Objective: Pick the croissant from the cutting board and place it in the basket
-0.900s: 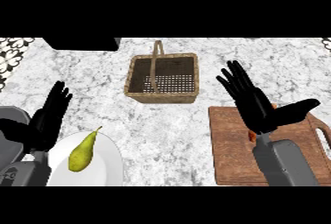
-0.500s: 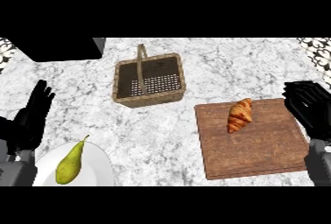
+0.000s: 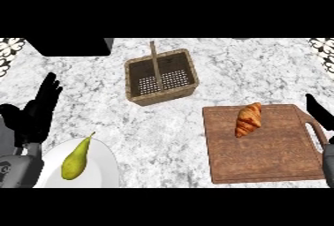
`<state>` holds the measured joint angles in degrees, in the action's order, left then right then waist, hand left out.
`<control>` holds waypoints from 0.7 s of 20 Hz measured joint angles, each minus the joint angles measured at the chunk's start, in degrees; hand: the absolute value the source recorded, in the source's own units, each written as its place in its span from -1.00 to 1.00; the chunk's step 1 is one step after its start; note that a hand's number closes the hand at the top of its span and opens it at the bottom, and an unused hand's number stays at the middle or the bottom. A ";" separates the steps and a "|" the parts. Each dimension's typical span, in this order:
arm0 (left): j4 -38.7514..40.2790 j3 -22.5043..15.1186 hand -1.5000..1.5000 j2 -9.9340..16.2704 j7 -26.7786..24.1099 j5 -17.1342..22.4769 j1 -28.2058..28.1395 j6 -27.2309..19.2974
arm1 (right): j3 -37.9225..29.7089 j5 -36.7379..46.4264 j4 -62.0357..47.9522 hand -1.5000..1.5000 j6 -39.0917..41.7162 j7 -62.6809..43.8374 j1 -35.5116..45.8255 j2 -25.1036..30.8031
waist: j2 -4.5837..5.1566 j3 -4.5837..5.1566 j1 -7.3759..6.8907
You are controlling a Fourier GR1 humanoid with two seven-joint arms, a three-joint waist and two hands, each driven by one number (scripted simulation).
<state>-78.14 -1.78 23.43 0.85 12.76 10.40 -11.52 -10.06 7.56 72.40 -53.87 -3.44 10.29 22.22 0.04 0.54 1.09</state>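
Note:
A golden-brown croissant (image 3: 248, 119) lies on the upper middle of the wooden cutting board (image 3: 267, 154) at the right. A brown woven basket (image 3: 160, 78) with an upright handle stands at the centre back, with nothing inside. My right hand (image 3: 318, 112) shows only as a black sliver at the right edge, beside the board's handle and apart from the croissant. My left hand (image 3: 38, 111) rests at the left edge, open, fingers straight and pointing up.
A white plate (image 3: 104, 170) at the lower left holds a green pear (image 3: 76, 155). A black block (image 3: 68, 46) sits at the back left. Marble counter lies between basket, board and plate.
My right hand has moved off to the right edge, uncovering the croissant and the board. The view has shifted only a little, so basket and board still sit in nearly the same places.

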 measured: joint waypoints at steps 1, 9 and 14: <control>-0.40 -0.24 0.00 -0.04 0.57 -0.15 0.27 -0.18 | 0.17 2.00 -0.80 -1.00 -1.42 -2.69 -0.25 0.54 | -0.07 0.06 -0.14; -1.18 -1.07 0.00 -0.22 2.18 -1.13 0.79 -1.03 | 7.74 9.20 -4.06 -1.00 9.09 -25.56 -3.67 5.10 | -0.32 0.50 -0.78; -1.47 -1.20 0.00 -0.14 3.69 -1.25 1.31 -1.30 | 13.33 9.32 1.18 -1.00 21.05 -40.79 -2.85 7.69 | -0.89 0.45 -0.46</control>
<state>-79.61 -2.98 23.29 4.53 11.50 11.70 -12.82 3.26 16.87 73.58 -32.82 -44.23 7.44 29.92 -0.85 0.99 0.62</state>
